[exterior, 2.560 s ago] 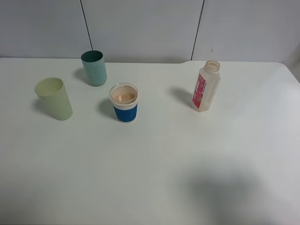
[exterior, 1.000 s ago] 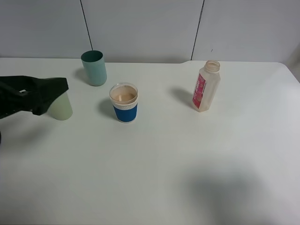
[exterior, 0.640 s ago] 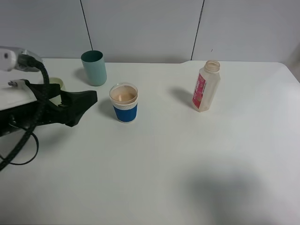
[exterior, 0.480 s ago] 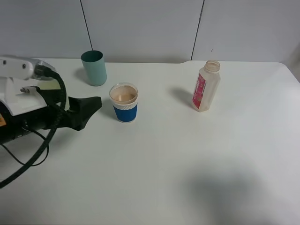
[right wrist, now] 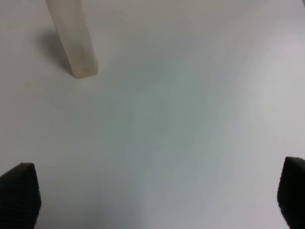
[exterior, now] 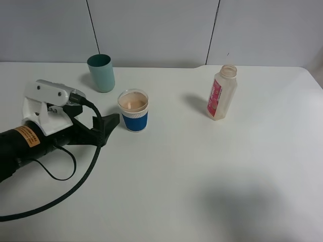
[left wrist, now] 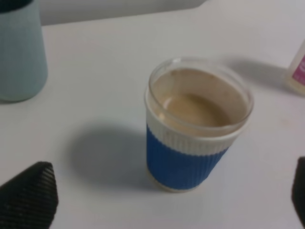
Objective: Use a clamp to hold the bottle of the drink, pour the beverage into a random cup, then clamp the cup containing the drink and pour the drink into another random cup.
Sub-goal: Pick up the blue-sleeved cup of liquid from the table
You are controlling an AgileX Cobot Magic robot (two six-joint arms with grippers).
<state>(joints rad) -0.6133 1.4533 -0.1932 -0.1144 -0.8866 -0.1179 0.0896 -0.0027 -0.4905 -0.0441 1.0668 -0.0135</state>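
The clear plastic cup with a ribbed blue sleeve [exterior: 133, 111] stands upright left of the middle of the white table [exterior: 202, 176]. It holds a pale beige drink, with a brownish film ringing the inner wall. No writing shows on the sleeve.

The left gripper [left wrist: 164, 195] is low beside the cup on its left. Its jaws are spread wider than the cup and touch nothing, and its ridged black fingertips [left wrist: 28, 195] sit on either side of the wrist view. An orange sticker [exterior: 26, 135] on that arm carries dark print too small to read. A black cable [exterior: 75, 181] loops over the table in front of the arm.

Behind and to the left, apart from the cup, stands a teal tumbler [exterior: 101, 73]. Bare table runs to the right as far as the translucent, uncapped bottle [exterior: 221, 93], whose pink label is illegible. It stands near the back edge, which steps back there.

The right gripper [right wrist: 156, 191] hangs over bare table with its jaws wide apart, the bottle's base ahead of it.
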